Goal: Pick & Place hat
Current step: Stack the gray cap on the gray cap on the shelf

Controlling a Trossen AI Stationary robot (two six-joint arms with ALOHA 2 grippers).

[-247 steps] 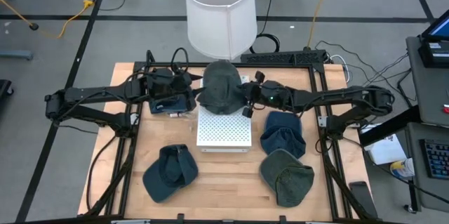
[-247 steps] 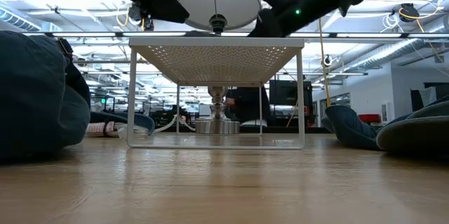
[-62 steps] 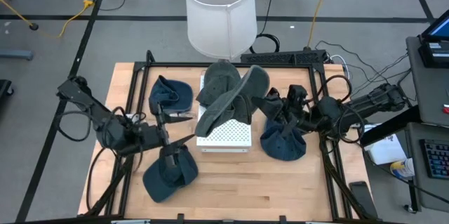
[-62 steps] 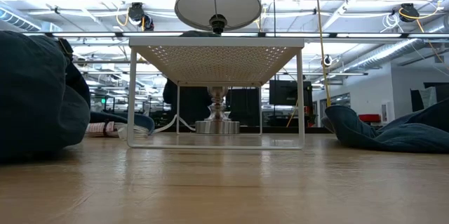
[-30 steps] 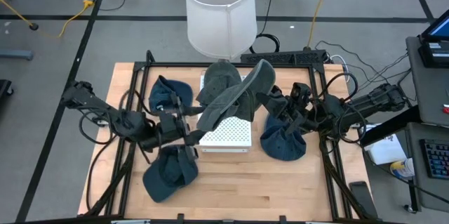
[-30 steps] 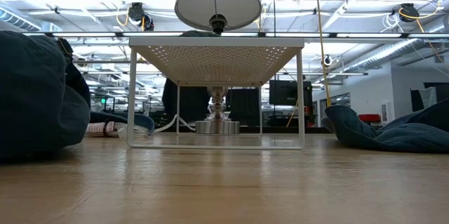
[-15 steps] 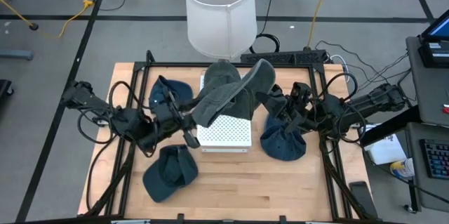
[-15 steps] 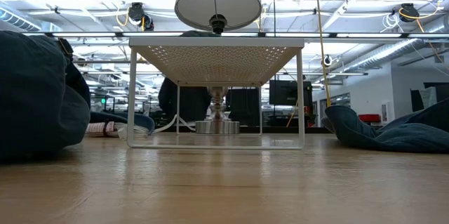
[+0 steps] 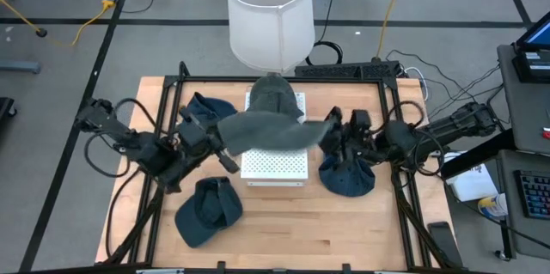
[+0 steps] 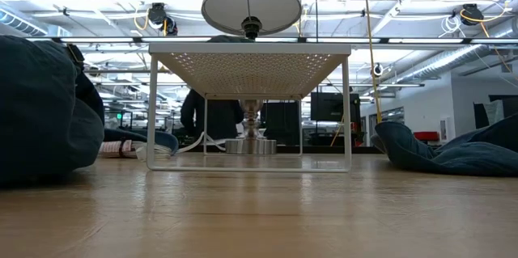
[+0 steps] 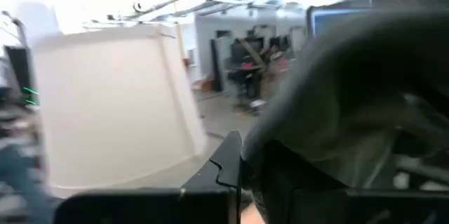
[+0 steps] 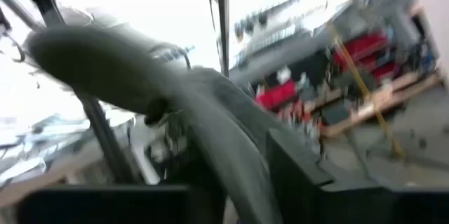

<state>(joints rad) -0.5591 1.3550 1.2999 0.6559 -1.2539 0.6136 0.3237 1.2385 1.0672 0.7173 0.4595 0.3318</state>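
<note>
On the table's left side the left gripper (image 9: 225, 130) is pressed together on the left end of a grey hat (image 9: 268, 130), which hangs stretched across the white perforated stand (image 9: 275, 166) in the middle of the table (image 9: 284, 244). The left wrist view shows grey cloth bunched right against that arm's fingers. A second grey hat (image 9: 275, 93) sits at the stand's far edge, just in front of the white lampshade (image 9: 270, 12).

At the hat's right end the right gripper (image 9: 331, 135) is against the cloth; its fingers look parted in the right wrist view, but I cannot tell whether they have let go of the fabric.

The likely trouble: with one end pinched and the other perhaps loose, the hat may sag, swing off the stand's near-left corner and drop onto the dark blue hat (image 9: 209, 210) near the table's front-left corner, or drag the far hat off its edge. Cloth could also snag on the right fingers.

No container is visible. Other blue hats lie toward the far-left corner (image 9: 206, 107) and at the right side (image 9: 346, 175).
</note>
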